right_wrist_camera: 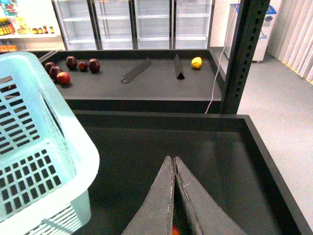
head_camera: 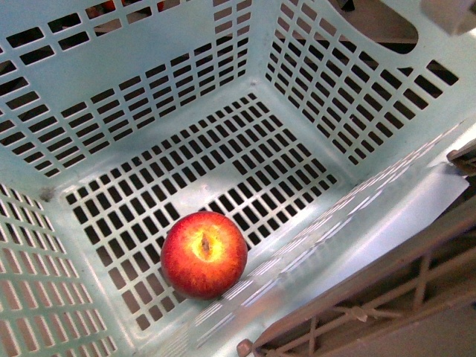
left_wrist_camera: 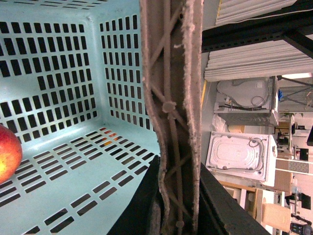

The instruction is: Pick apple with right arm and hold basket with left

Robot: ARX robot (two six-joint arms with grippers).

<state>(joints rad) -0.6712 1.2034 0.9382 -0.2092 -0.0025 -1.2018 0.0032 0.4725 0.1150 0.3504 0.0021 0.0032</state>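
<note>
The round red apple (head_camera: 204, 253) with a yellowish patch lies on the slotted floor of the pale mint-blue basket (head_camera: 149, 82). It also shows at the edge of the left wrist view (left_wrist_camera: 9, 152). My left gripper (left_wrist_camera: 177, 196) is shut on the basket's brown latticed handle (left_wrist_camera: 172, 88); its dark fingers (left_wrist_camera: 142, 205) press on both sides. The handle also crosses the front view's lower right (head_camera: 387, 297). My right gripper (right_wrist_camera: 173, 164) is shut and empty, above a dark bin (right_wrist_camera: 146, 147) beside the basket's outer wall (right_wrist_camera: 44, 161).
A black display shelf (right_wrist_camera: 146, 78) behind the bin holds several dark red fruits (right_wrist_camera: 63, 77) and a yellow lemon (right_wrist_camera: 196, 62). A black post (right_wrist_camera: 244, 54) stands at the bin's corner. Glass-door fridges line the back wall. White appliances (left_wrist_camera: 242, 152) show beyond the handle.
</note>
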